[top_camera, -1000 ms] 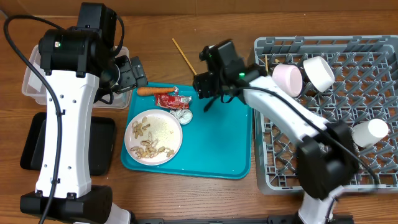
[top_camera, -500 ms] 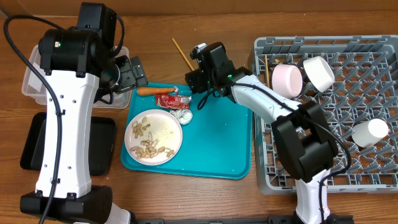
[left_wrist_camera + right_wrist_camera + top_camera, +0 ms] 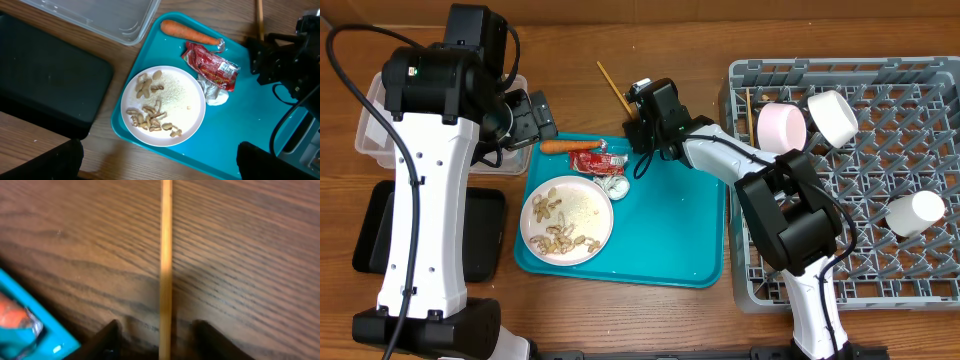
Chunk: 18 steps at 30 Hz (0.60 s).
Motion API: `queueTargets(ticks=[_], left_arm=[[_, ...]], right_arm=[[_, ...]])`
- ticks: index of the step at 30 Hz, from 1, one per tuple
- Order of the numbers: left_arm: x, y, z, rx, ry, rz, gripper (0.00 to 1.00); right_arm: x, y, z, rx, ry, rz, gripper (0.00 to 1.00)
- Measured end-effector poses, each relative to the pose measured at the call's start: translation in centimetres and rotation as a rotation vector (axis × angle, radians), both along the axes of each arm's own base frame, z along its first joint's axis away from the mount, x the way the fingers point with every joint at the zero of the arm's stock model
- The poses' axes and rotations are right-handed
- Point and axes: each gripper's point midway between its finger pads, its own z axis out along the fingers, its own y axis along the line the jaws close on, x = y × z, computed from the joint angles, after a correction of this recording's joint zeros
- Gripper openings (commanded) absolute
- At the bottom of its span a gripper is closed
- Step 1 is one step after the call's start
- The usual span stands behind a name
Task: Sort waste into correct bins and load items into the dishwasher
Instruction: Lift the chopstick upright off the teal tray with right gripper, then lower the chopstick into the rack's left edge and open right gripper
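Squarely centred, chopstick (image 3: 166,255), between spread right pincer (image 3: 159,342)

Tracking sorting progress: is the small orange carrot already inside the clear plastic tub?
No, the small orange carrot lies on the teal tray beside the crumpled red wrapper, outside the clear plastic tub.

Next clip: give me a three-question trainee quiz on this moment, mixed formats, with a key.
1. True or false: the carrot lies on the teal tray.
2. The right gripper has its open fingers on either side of: A) the chopstick; B) the foil ball; C) the pink bowl.
3. Fill in: the peanut scraps sit on the white ____.
Key: 1 true; 2 A; 3 plate.
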Motion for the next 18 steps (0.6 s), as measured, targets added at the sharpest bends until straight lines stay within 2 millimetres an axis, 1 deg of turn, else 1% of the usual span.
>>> queueTargets(ticks=[3,5,11,14,15,17,18], left_arm=[[0.0,0.0,0.0,0.000,0.000,0.000,1.00],[0.0,0.0,0.0,0.000,0.000,0.000,1.00],[0.0,0.0,0.0,0.000,0.000,0.000,1.00],[0.0,0.0,0.0,0.000,0.000,0.000,1.00],[0.0,0.0,0.0,0.000,0.000,0.000,1.00],[0.0,0.0,0.0,0.000,0.000,0.000,1.00],[0.0,0.0,0.0,0.000,0.000,0.000,1.00]], right_arm=[[0.0,-0.1,-0.3,-0.013,0.001,0.003,0.12],[0.1,-0.1,-0.4,-0.015,-0.002,0.002,0.04],[-0.1,-0.3,-0.4,-0.018,0.011,-0.002,0.04],[-0.6,-0.5,0.2,-0.030,0.021,0.004,0.04],[-0.7,-0.6,0.7,-0.031,0.021,0.007,0.04],[-1.0,-0.7,2.5,-0.030,0.012,0.010,0.04],[-1.2,-0.9,4.1,-0.025,0.002,0.011,0.04]])
